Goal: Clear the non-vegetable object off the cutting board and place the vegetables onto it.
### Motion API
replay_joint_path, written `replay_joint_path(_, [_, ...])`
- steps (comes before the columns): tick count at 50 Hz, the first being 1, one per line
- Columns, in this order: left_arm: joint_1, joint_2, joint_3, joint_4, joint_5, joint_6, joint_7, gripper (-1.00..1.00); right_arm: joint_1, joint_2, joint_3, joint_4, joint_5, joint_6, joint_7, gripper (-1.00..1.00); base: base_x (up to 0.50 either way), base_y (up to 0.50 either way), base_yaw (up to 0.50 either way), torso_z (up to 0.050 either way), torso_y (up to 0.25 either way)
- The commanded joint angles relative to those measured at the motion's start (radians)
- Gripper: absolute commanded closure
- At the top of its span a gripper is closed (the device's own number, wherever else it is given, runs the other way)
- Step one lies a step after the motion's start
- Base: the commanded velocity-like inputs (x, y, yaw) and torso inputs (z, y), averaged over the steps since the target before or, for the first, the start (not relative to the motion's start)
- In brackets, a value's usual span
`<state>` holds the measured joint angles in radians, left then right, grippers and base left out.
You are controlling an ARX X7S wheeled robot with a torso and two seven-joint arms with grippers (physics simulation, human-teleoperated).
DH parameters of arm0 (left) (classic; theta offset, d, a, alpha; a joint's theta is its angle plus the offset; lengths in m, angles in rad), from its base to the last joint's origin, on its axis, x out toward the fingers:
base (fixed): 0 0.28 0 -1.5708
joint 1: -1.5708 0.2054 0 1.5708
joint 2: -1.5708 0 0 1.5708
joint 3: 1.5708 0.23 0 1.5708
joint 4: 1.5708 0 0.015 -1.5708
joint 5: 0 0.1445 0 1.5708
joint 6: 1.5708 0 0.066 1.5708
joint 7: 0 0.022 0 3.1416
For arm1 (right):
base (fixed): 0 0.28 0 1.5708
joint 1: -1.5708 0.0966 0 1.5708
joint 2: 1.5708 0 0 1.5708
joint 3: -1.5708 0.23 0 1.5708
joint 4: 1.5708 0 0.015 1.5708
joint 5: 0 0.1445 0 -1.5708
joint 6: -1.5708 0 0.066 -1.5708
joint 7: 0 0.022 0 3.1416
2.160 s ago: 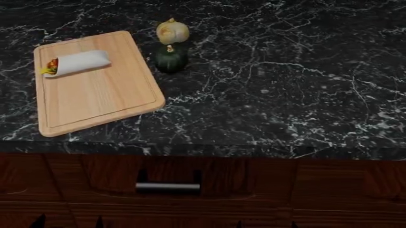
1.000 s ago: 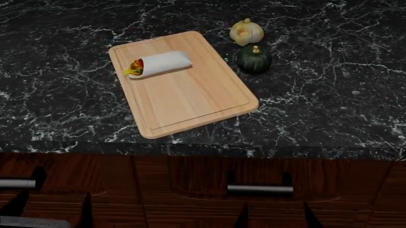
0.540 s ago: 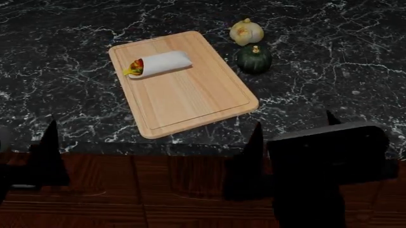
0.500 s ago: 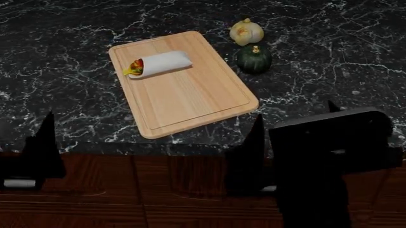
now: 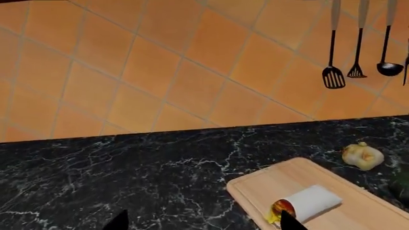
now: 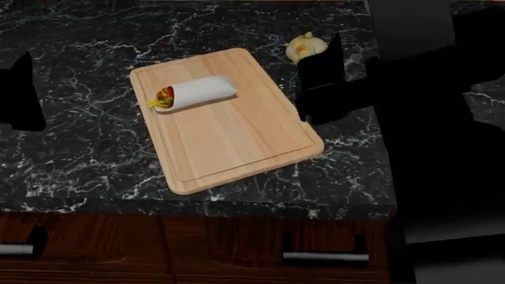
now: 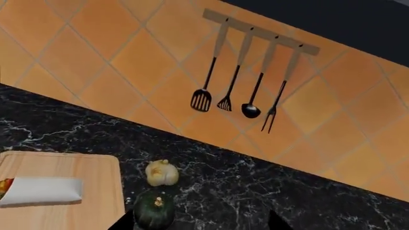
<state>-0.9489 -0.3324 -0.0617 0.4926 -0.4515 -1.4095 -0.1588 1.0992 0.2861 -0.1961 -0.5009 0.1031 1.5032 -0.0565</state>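
Opening step: both arms are raised over the counter, nothing grasped yet.

The left gripper (image 5: pixel 201 223), fingertips apart, faces the white rolled tortilla wrap (image 6: pixel 194 92), which lies alone on the light-wood rectangular cutting board (image 6: pixel 236 148); lifting it off seems the next move. The pale lumpy bulb (image 7: pixel 161 173) and dark green squat vegetable (image 7: pixel 154 211) sit on black marble beside the board, before the spread right gripper (image 7: pixel 198 223).

A black white-veined marble tabletop (image 6: pixel 94 148) is spreading beneath the pincers. Four black utensils (image 7: pixel 236 100) are hanging on the orange tiled wall (image 5: pixel 160 72) beyond them. Dark wooden drawers with silver bar handles (image 6: pixel 325 257) are sitting below.
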Motion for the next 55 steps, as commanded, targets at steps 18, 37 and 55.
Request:
replay_joint_path(18, [-0.066, -0.014, 0.012, -0.046, 0.014, -0.008, 0.007, -1.0, 0.039, 0.013, 0.009, 0.057, 0.008, 0.014, -0.03, -1.0, 0.5, 0.0, 0.0, 0.0, 0.001])
replay_joint_path(37, [-0.097, -0.02, 0.018, -0.024, -0.018, -0.03, 0.018, -1.0, 0.033, 0.028, -0.012, 0.02, 0.028, 0.05, -0.024, -1.0, 0.5, 0.0, 0.0, 0.0, 0.002])
replay_joint_path(55, [-0.093, -0.028, 0.019, -0.021, -0.03, -0.028, 0.013, -1.0, -0.007, 0.023, 0.02, 0.027, 0.043, 0.036, -0.02, -1.0, 0.5, 0.05, 0.0, 0.0, 0.002])
